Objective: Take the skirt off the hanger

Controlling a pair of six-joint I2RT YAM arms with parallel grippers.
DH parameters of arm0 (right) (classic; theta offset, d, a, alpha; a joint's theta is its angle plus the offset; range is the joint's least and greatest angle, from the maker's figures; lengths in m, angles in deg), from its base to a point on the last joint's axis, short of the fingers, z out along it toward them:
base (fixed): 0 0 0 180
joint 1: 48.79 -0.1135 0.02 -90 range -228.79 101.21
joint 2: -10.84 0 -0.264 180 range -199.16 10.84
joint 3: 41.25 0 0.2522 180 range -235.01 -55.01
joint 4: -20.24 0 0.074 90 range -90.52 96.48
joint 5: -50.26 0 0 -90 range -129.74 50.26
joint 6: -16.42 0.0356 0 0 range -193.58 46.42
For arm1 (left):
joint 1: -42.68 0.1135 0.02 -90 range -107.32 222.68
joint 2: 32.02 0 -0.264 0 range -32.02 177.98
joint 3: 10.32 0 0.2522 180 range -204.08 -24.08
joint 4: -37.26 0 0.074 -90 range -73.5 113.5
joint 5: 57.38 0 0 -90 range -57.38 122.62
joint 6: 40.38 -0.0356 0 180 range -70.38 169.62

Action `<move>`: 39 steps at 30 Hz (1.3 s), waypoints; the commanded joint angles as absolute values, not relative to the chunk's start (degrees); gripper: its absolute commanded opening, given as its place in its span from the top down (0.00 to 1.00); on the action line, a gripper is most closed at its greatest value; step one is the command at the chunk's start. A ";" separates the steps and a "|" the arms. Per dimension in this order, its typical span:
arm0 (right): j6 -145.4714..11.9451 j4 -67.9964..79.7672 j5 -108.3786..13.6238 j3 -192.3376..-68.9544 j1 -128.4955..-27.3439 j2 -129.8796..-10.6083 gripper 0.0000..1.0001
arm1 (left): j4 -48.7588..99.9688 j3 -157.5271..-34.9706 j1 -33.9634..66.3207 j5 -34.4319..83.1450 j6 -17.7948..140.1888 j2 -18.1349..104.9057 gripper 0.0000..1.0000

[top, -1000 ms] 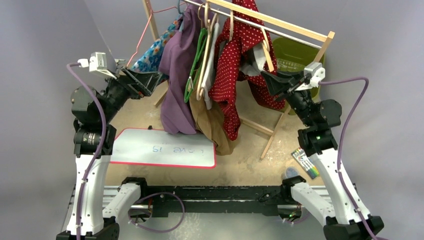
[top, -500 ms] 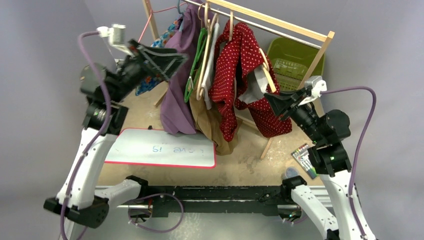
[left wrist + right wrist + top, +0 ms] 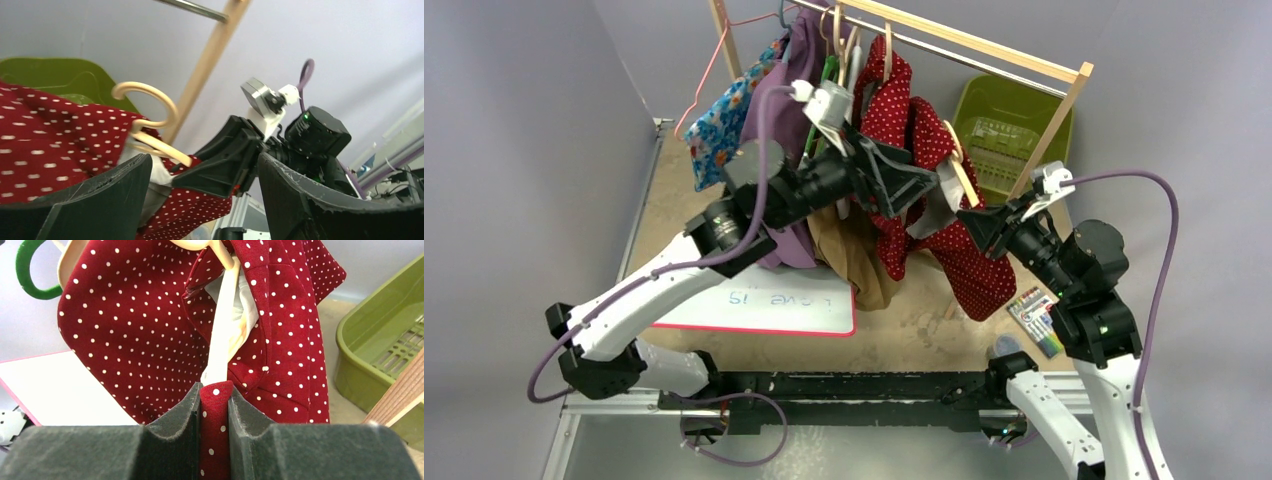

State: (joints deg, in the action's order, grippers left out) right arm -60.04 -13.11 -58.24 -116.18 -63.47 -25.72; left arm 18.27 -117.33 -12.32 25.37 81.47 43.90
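Toward one o'clock of the table point(image 3: 914, 322) in the overhead view, the red polka-dot skirt point(image 3: 976, 272) hangs off a pale wooden hanger point(image 3: 960, 166). The hanger sits below the wooden rack's rail point(image 3: 964, 40) – its hook is off the rail. The skirt's lower part is drawn out toward four o'clock.

The right gripper point(image 3: 980, 226) comes in from four o'clock, and its wrist camera shows the jaws pinched tight on a narrow fold of the dotted cloth point(image 3: 215, 405). The skirt's white lining point(image 3: 222, 340) runs up from the pinch toward the hanger.

The left gripper point(image 3: 924, 186) reaches across from eight o'clock to the hanger's near side. In its wrist view the two dark fingers point(image 3: 100, 200) stand well apart with nothing clamped between them. The hanger's curved hook point(image 3: 172, 105) and the right gripper point(image 3: 175, 180) show through the gap. The skirt point(image 3: 55, 145) lies at nine o'clock of that gap, close by the left finger – touching or not cannot be told.

Other garments hang on the rack at eleven o'clock of the skirt:
- a purple one point(image 3: 769, 120)
- a floral blue one point(image 3: 719, 120)
- a tan one point(image 3: 849, 252), hanging lower
- a green hanger point(image 3: 826, 72) among them

A green plastic basket point(image 3: 1014, 120) stands behind the rack at two o'clock. A red-edged whiteboard point(image 3: 754, 305) lies flat at seven o'clock. A pack of coloured markers point(image 3: 1036, 320) lies at four o'clock beside the right arm.
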 commanded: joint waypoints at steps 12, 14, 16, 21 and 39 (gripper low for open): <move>-58.86 -9.75 -59.09 -121.85 -63.73 -23.49 1.00 | 25.93 -126.14 -20.86 44.06 80.13 55.01 0.36; -58.82 -9.69 -59.39 -121.70 -63.65 -23.34 1.00 | 27.57 -127.47 -20.87 43.53 80.95 56.39 0.36; -58.96 -9.85 -59.55 -121.51 -63.72 -23.30 1.00 | 28.78 -128.84 -20.80 42.11 81.95 58.07 0.38; -59.04 -10.17 -60.09 -121.37 -63.73 -23.29 1.00 | 31.02 -130.28 -20.86 40.92 83.57 60.50 0.44; -57.91 -17.04 -58.30 -123.90 -63.72 -24.48 0.79 | 33.56 -130.68 -20.86 41.45 83.45 63.03 0.99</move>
State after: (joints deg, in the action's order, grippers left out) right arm -58.35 -17.49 -59.51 -119.44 -63.40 -24.41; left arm 29.61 -129.09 -20.48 40.93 83.59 63.88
